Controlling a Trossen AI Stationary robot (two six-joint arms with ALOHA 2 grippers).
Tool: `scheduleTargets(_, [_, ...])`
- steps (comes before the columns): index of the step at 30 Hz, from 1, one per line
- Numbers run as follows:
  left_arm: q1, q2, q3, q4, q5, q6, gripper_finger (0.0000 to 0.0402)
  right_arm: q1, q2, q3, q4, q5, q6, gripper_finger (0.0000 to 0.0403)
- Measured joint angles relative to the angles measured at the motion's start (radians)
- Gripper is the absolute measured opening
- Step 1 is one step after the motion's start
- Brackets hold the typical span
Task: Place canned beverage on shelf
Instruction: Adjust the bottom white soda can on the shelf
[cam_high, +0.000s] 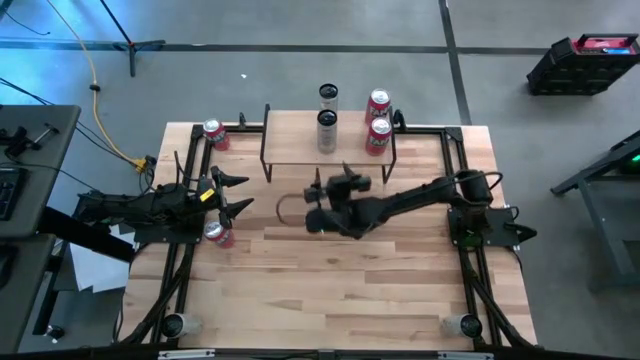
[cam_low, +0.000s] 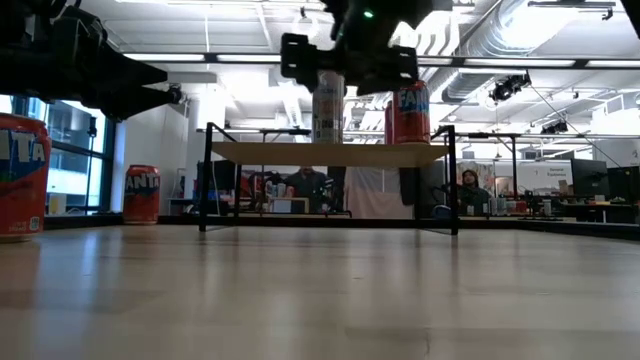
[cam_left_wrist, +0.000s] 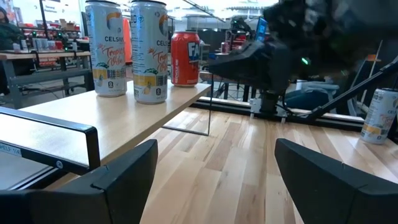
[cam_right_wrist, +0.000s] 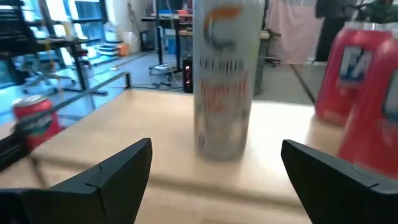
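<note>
The counter (cam_high: 330, 290) carries the shelf (cam_high: 300, 152) at upper centre, holding four cans. A loose Fanta can (cam_high: 217, 233), rigid, slick and light, stands mid-left by the left gripper (cam_high: 238, 194); grasp mid-body. Right gripper (cam_high: 330, 185): both fingers wide, empty.

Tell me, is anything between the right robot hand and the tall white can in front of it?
Nothing: in the right wrist view, the open right end effector faces the tall white can across bare light wood shelf.
</note>
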Motion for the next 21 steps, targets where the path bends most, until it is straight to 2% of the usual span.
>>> scheduleTargets(3, [0.0, 0.0, 0.0, 0.0, 0.0, 0.0, 0.0314, 0.027, 0.0, -0.066, 0.069, 0.07, 0.014, 0.0344])
scheduleTargets(6, [0.0, 0.0, 0.0, 0.0, 0.0, 0.0, 0.0314, 0.013, 0.005, -0.115, 0.178, 0.077, -0.077, 0.0344])
scheduleTargets(10, [0.0, 0.0, 0.0, 0.0, 0.0, 0.0, 0.0314, -0.028, 0.018, -0.141, 0.357, -0.072, -0.243, 0.0344])
scheduleTargets(15, [0.0, 0.0, 0.0, 0.0, 0.0, 0.0, 0.0314, -0.063, 0.026, -0.146, 0.589, -0.342, -0.509, 0.0344])
scheduleTargets(18, [0.0, 0.0, 0.0, 0.001, 0.0, 0.0, 0.0314, -0.042, -0.031, -0.126, 0.565, -0.374, -0.592, 0.0344])
scheduleTargets(21, [0.0, 0.0, 0.0, 0.001, 0.0, 0.0, 0.0314, -0.02, -0.149, -0.087, 0.369, -0.39, -0.528, 0.0344])
